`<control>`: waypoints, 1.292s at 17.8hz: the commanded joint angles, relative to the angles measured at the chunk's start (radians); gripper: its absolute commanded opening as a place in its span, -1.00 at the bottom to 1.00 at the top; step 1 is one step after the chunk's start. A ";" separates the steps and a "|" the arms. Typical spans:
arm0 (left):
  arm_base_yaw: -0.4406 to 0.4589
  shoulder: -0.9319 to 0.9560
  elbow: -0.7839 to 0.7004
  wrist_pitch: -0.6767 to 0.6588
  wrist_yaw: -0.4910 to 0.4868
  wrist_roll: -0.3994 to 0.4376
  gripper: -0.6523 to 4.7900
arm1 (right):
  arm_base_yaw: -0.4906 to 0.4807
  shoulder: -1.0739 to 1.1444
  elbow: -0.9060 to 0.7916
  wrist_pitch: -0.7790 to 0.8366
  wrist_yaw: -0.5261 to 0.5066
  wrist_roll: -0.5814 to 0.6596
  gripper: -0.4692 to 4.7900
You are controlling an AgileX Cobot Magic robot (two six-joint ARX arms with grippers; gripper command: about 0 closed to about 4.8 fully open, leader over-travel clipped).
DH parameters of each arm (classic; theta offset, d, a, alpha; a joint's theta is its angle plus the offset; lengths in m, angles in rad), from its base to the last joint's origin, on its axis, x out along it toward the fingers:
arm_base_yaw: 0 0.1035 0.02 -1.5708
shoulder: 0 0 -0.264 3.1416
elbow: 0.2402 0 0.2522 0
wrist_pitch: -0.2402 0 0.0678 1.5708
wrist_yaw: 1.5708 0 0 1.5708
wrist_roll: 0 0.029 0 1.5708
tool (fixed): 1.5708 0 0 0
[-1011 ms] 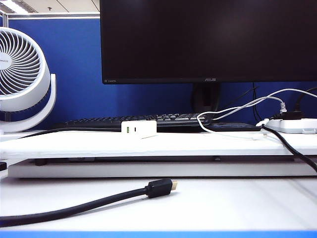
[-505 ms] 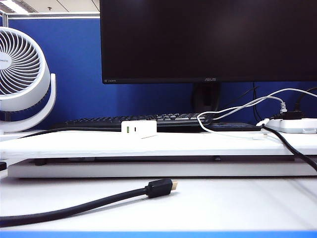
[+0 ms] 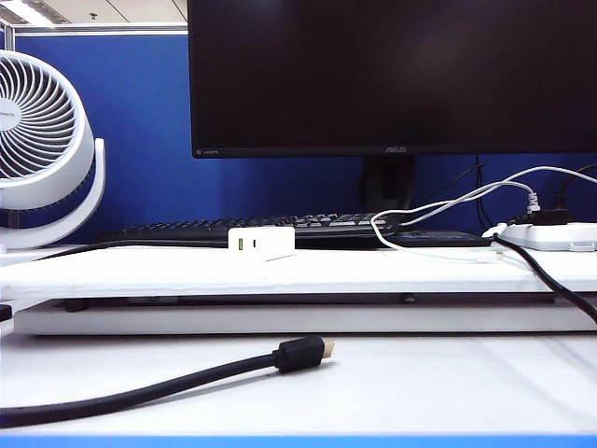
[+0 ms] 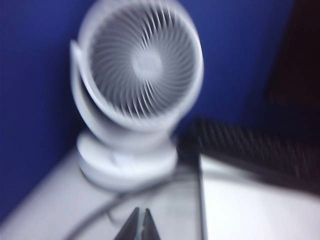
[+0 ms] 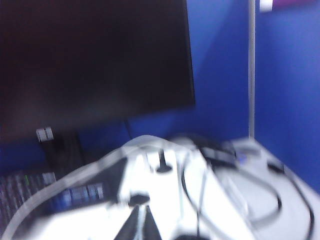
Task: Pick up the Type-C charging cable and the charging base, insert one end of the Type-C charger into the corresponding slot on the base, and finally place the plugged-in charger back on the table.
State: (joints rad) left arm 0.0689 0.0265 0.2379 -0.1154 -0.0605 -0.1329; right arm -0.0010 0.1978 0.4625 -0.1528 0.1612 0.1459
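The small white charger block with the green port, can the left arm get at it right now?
Probably yes. The small white charger block sits alone in front of the black keyboard with nothing over it. The left gripper, shut, faces the white fan, so it must swing over and open.

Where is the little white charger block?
In the exterior view the charging base sits left of middle on the table, just before the keyboard.
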 commanded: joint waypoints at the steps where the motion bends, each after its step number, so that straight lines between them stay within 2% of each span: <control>1: 0.000 0.118 0.129 0.054 -0.052 -0.019 -0.78 | 0.002 0.185 0.179 0.070 -0.003 0.004 -0.83; 3: 0.000 0.256 0.227 0.074 -0.046 -0.022 -0.78 | 0.003 0.327 0.297 0.110 -0.034 0.004 -0.83; 5: -0.001 0.410 0.330 0.075 0.008 -0.025 -0.78 | 0.004 0.455 0.399 0.104 -0.104 0.005 -0.83; 6: -0.001 0.529 0.415 0.074 0.068 -0.027 -0.78 | 0.007 0.557 0.477 0.097 -0.191 0.014 -0.83; 7: -0.001 0.611 0.481 0.071 0.105 -0.045 -0.78 | 0.031 0.624 0.532 0.078 -0.217 0.016 -0.83; 9: -0.001 0.751 0.600 0.072 0.206 -0.099 -0.78 | 0.115 0.737 0.634 0.011 -0.217 0.016 -0.83; 11: -0.002 0.876 0.700 0.092 0.422 -0.114 -0.78 | 0.192 0.830 0.714 -0.056 -0.217 0.015 -0.83; 12: -0.002 0.921 0.727 0.107 0.499 -0.118 -0.78 | 0.237 0.869 0.735 -0.065 -0.217 0.015 -0.83; 13: -0.011 0.964 0.753 0.099 0.529 -0.119 -0.78 | 0.278 0.898 0.742 -0.064 -0.216 0.015 -0.83; 15: -0.079 1.067 0.811 0.024 0.525 -0.137 -0.78 | 0.348 0.969 0.745 -0.089 -0.217 0.016 -0.83; 18: -0.214 1.181 0.848 -0.041 0.516 -0.138 -0.78 | 0.420 1.077 0.745 -0.166 -0.301 0.016 -0.83; 21: -0.319 1.304 0.850 -0.087 0.404 -0.202 -0.78 | 0.453 1.182 0.745 -0.171 -0.388 0.040 -0.80; 22: -0.337 1.346 0.855 -0.086 0.406 -0.220 -0.69 | 0.455 1.211 0.745 -0.163 -0.432 0.041 -0.56; 23: -0.354 1.382 0.860 -0.085 0.408 -0.223 -0.37 | 0.460 1.239 0.745 -0.155 -0.459 0.042 -0.25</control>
State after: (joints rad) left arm -0.2806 1.3972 1.0863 -0.2100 0.3485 -0.3500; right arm 0.4561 1.4265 1.2026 -0.3298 -0.2661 0.1822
